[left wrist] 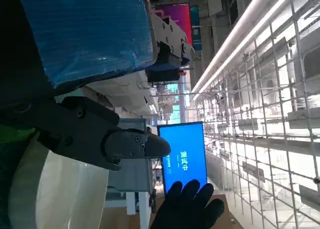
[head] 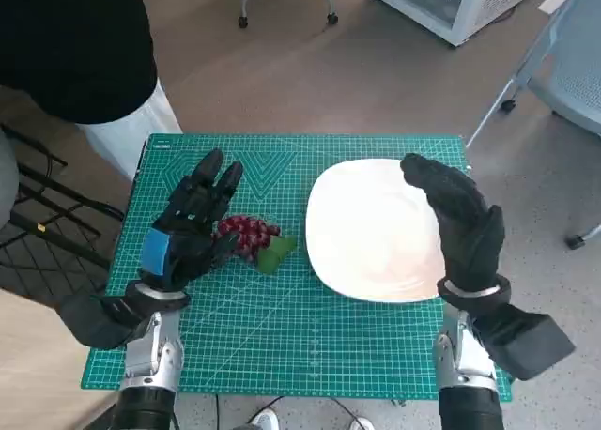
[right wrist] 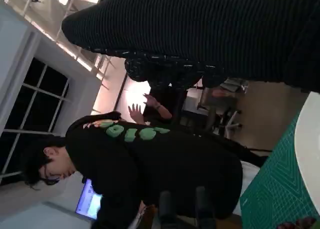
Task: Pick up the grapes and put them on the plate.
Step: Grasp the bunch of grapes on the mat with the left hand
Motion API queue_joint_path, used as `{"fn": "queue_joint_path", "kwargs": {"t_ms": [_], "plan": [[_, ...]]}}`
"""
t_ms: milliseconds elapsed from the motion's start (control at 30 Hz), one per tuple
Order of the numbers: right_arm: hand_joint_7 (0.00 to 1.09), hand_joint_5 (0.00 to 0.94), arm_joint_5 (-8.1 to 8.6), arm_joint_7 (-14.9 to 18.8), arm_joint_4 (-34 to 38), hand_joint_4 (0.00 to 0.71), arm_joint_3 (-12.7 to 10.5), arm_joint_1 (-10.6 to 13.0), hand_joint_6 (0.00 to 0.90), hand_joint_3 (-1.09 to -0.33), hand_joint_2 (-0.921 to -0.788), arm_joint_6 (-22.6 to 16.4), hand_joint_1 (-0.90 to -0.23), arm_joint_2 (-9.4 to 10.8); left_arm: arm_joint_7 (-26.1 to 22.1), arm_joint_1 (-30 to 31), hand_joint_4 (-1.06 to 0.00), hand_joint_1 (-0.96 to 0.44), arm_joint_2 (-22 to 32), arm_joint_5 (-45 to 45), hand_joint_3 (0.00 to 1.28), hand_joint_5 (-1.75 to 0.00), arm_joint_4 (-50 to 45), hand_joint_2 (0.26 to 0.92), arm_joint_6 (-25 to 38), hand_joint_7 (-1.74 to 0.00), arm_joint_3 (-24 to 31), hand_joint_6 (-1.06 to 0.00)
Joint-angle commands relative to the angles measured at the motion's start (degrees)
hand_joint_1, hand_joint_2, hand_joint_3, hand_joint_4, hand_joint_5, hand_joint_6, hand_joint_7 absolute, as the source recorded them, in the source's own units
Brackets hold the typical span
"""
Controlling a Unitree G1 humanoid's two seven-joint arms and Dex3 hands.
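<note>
A bunch of dark red grapes with a green leaf lies on the green mat, just left of the white plate. My left hand hovers at the grapes' left side with its fingers stretched out and apart, holding nothing; its thumb is close to the bunch. My right hand hangs over the plate's right rim, fingers apart and empty. The left wrist view shows the plate and the gloved right hand. In the right wrist view the plate's rim shows beside the mat.
The green cutting mat covers the small table. A person in a black top stands at the table's far left corner, also seen as a person in the right wrist view. Chair legs and a white unit stand on the floor beyond.
</note>
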Motion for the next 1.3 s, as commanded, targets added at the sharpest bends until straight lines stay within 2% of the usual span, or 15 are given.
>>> {"fn": "queue_joint_path", "kwargs": {"t_ms": [33, 1067, 1200, 1300], "plan": [[0.50, 0.000, 0.37, 0.6, -0.1, 0.454, -0.2, 1.4, 0.002, -0.772, -0.921, 0.9, -0.658, -0.1, 0.0, 1.0, -0.29, -0.43, -0.2, -0.1, 0.26, 0.00, -1.0, 0.921, 0.0, 0.00, -0.3, -0.37], [0.50, 0.001, 0.56, 1.0, -1.3, 0.455, -0.3, 2.4, 0.002, -0.773, -0.921, 1.3, -0.655, -0.2, 0.0, 2.3, -0.29, -0.42, 0.0, -0.3, 0.26, 0.00, -2.6, 0.921, 0.6, 0.00, -0.4, -0.37], [0.50, 0.001, 0.61, 1.0, -1.3, 0.455, -0.3, 2.4, 0.002, -0.772, -0.921, 1.4, -0.655, -0.2, 0.8, 2.2, -0.26, -0.41, 1.0, 1.9, 0.25, 0.00, -2.9, 0.921, 0.1, 0.00, -0.7, -0.36], [0.50, 0.001, 0.61, 1.1, -1.2, 0.455, -0.3, 2.3, 0.003, -0.771, -0.921, 1.4, -0.655, -0.2, 2.9, 2.0, -0.22, -0.43, 3.5, 7.1, 0.21, 0.00, -3.4, 0.921, -0.8, 0.00, -1.2, -0.33]]}}
